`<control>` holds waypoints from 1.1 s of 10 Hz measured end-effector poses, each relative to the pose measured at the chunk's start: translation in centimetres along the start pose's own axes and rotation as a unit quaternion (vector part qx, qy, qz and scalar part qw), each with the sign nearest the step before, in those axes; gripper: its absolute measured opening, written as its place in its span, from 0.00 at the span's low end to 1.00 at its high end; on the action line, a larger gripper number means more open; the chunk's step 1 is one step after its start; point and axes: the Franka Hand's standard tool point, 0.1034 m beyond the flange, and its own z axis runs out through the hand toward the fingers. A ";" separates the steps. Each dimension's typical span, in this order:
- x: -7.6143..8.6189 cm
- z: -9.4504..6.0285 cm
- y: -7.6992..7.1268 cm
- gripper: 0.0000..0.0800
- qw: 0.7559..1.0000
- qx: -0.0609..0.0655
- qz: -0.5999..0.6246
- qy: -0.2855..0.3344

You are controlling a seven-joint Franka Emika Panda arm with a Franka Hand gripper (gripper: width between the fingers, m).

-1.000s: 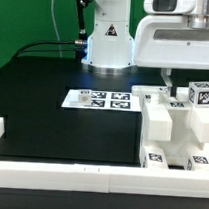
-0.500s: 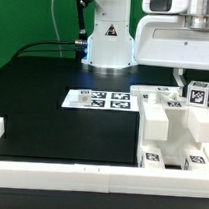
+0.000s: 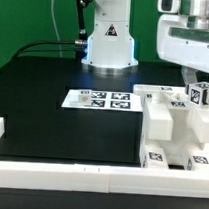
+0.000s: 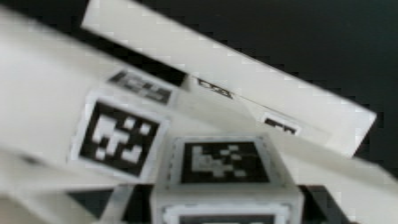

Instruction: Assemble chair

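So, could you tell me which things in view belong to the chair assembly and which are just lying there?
Part of the job:
- the chair parts, white tagged blocks clustered at the exterior view's right
- the small tagged block on top of them, at the gripper

Not part of the job:
- the marker board, flat on the table
- the white rail along the table's near edge

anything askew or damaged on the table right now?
Nothing stands out. The chair parts sit grouped at the exterior view's right, none visibly broken or tipped. The marker board lies flat and square. The gripper is on a small tagged block there.
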 end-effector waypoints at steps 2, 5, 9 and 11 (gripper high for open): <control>-0.2 0.2 -0.1 0.34 0.992 0.012 0.126 0.000; -0.2 0.2 0.0 0.47 0.996 0.011 0.088 0.002; -0.3 -0.1 -0.3 0.80 0.984 0.007 -0.178 0.003; -0.9 0.1 -0.1 0.81 0.974 0.006 -0.225 0.004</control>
